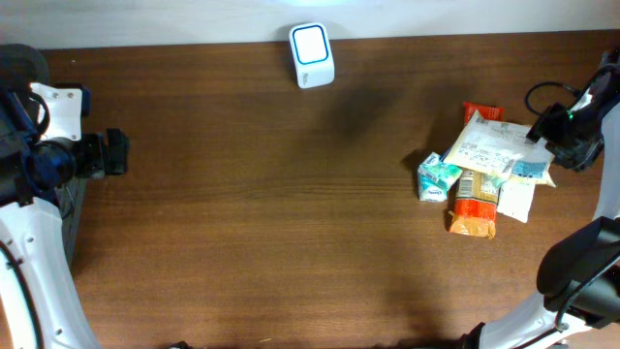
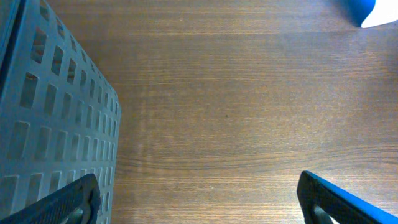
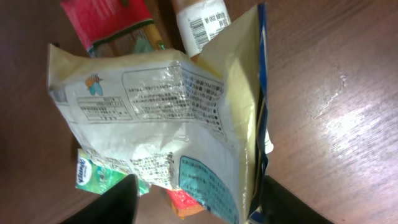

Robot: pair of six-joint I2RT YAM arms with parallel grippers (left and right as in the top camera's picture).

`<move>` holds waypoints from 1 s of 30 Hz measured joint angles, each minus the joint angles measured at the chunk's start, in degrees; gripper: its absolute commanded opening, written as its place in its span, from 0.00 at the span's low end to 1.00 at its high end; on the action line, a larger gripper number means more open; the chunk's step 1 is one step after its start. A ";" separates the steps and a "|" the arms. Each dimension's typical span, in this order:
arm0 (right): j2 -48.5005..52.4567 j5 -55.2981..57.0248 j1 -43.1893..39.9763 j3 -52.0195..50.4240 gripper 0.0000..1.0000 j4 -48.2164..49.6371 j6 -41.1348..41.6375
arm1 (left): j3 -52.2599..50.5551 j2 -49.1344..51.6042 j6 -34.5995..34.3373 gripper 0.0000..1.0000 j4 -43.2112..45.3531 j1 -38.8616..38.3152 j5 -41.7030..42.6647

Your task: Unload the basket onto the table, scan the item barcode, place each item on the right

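The item that seems meant for scanning, a cream-white crinkled plastic pouch with printed panels and a blue edge point(image 3: 155, 118), lies on top of a small heap at the 3 o'clock side of the dark brown wooden tabletop point(image 1: 252, 223). Under it are a red packet point(image 1: 481, 111), a green-and-white carton point(image 1: 438, 178) and an orange wrapper point(image 1: 473, 215). The right claw point(image 3: 198, 185) sits at the pouch's 3 o'clock end. Its jaws are parted, one finger on each side of the blue-edged end, and they do not visibly pinch it, so the pouch appears to rest on the heap rather than hang from a grip. Seen from overhead, the pouch's long axis runs roughly from 10 o'clock to 4 o'clock, pointing away from that claw toward the middle of the tabletop. The white, rounded scanner with a blue-lit face point(image 1: 312, 55) stands well apart from the heap, toward 10 o'clock at the far edge. The left claw point(image 2: 199, 200) is spread fully and holds nothing. It hangs at the 9 o'clock edge just beside a grey perforated plastic basket point(image 2: 50, 112), well apart from the heap. The right arm is therefore far the nearer one, and any carry would likely run toward 10 o'clock. No barcode can be made out on the pouch's upper face.
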 measured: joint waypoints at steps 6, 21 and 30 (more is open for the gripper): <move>0.00 -0.07 0.02 0.28 0.63 -6.01 -0.24 | 0.00 0.00 -0.02 0.99 -0.02 0.00 0.00; -20.79 -6.93 41.66 19.28 0.99 -19.74 -10.40 | 0.00 0.00 0.00 0.99 -0.02 0.00 0.00; -23.71 -7.13 57.64 19.39 0.99 -19.80 -10.69 | 0.00 0.00 0.00 0.99 -0.02 0.00 0.00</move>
